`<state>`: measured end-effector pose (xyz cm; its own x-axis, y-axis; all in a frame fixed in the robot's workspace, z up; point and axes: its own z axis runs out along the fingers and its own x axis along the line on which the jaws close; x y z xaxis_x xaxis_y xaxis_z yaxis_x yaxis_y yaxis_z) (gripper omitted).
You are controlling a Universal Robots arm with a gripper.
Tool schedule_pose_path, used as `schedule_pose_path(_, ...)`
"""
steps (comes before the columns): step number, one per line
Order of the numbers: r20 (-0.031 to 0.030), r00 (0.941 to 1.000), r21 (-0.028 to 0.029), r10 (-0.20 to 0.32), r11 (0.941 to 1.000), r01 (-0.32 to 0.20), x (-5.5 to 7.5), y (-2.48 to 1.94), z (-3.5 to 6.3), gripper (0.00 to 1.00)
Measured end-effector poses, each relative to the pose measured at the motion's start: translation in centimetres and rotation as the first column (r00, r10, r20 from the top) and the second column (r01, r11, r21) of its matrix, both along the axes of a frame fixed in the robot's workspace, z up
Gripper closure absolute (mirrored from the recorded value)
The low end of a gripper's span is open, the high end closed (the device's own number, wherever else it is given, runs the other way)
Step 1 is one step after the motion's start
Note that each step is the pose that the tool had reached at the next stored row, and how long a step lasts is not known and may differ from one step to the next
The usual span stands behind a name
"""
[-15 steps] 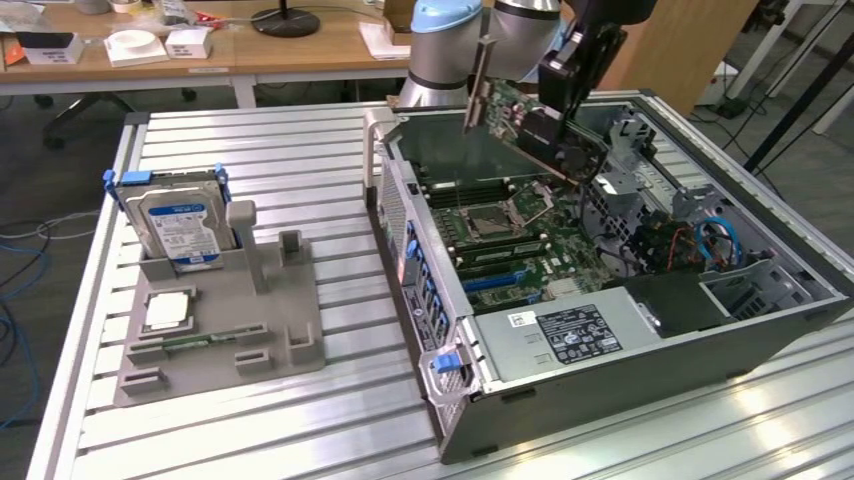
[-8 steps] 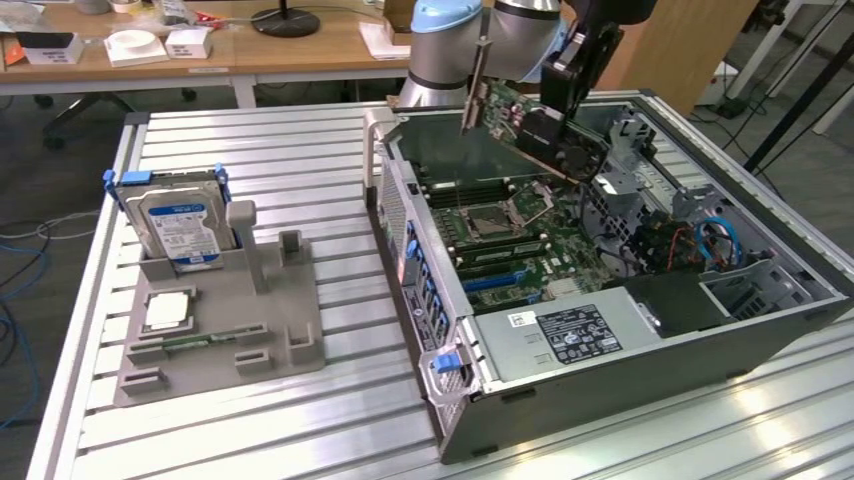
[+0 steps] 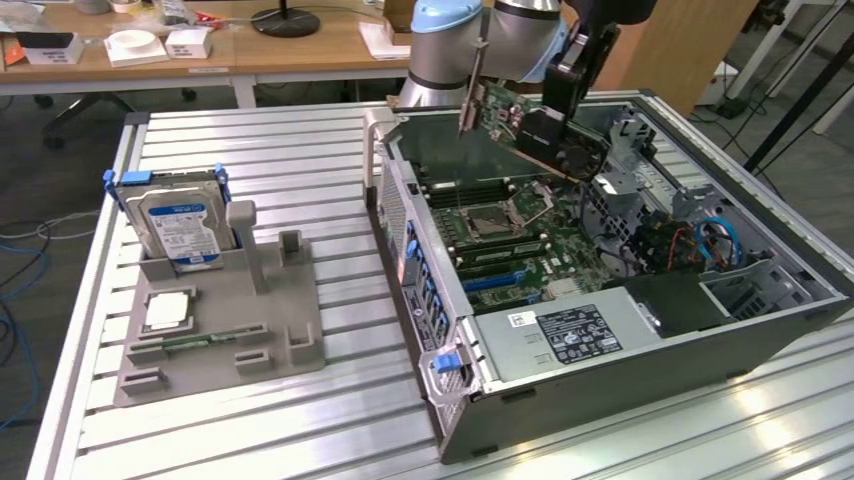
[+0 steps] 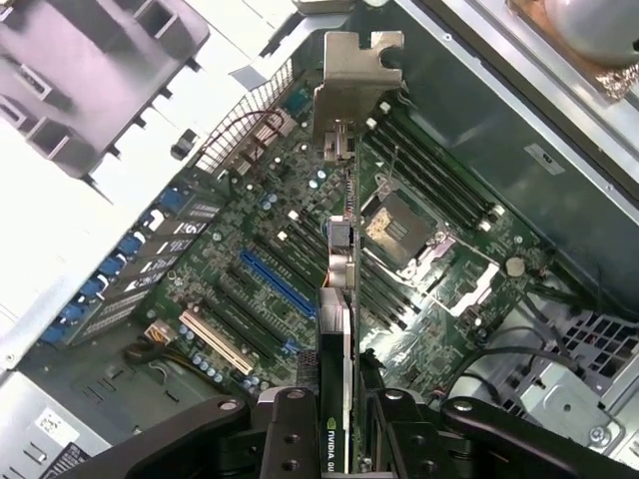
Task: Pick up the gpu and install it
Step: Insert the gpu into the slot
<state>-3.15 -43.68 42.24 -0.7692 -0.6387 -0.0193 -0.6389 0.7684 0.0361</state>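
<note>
In the exterior view the gripper (image 3: 554,120) is clamped on the gpu (image 3: 501,110), holding it tilted above the open computer case (image 3: 641,330). In the wrist view the gpu (image 4: 341,339) hangs edge-on over the motherboard (image 4: 240,249), with the fingers (image 4: 290,434) pinching both of its faces.

Arm (image 3: 454,40) angled downward, its fingers (image 4: 288,437) apparently clamped on the gpu (image 3: 514,115) from both sides

The gpu (image 3: 514,120) is green with a dark face and a silver bracket (image 4: 354,75). Inside the dark grey case (image 3: 601,400), the motherboard (image 4: 419,329) is green with one blue slot (image 4: 278,282). Beside the case, the hard drive (image 3: 180,200) has a blue label (image 3: 184,230).
</note>
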Motion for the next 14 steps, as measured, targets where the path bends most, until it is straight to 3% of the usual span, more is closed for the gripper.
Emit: schedule_pose_path(14,0.0001,0.9934,0.0000,0.114,0.9934,-0.114,0.00,0.00,0.00,0.74)
